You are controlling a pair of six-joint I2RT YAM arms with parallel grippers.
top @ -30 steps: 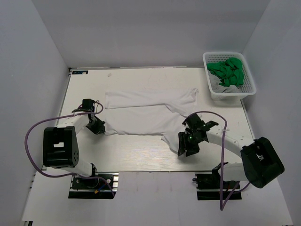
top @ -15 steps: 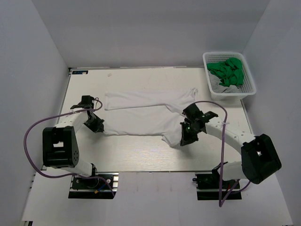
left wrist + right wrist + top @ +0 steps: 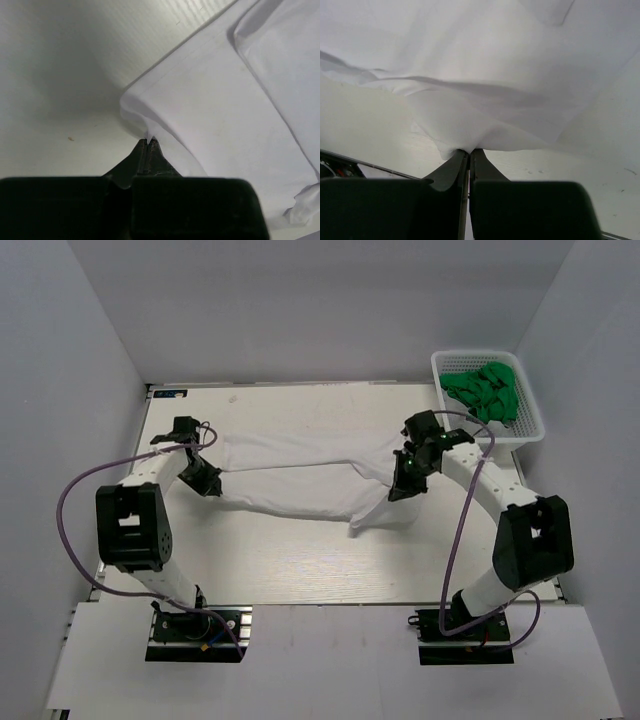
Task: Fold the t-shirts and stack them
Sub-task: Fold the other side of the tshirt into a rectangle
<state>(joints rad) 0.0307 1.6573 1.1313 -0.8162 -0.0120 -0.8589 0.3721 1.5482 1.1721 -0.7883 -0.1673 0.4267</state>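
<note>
A white t-shirt [image 3: 300,475] lies stretched across the table [image 3: 300,570], its near right part lifted and folded back, with a flap trailing toward me. My left gripper [image 3: 207,483] is shut on the shirt's near left corner. In the left wrist view the closed left gripper [image 3: 148,141] pinches a thin edge of the white t-shirt [image 3: 225,115]. My right gripper [image 3: 400,486] is shut on the shirt's right side. In the right wrist view the right gripper [image 3: 469,151] holds bunched cloth of the white t-shirt [image 3: 485,75], which hangs over it.
A white basket [image 3: 480,440] stands at the far right corner, holding crumpled green t-shirts [image 3: 485,390]. Grey walls close in the table on three sides. Purple cables loop beside both arms.
My right gripper shut on the shirt's near right edge and carried it away from me toward the far right. My left gripper moved slightly farther away, still holding its corner.
</note>
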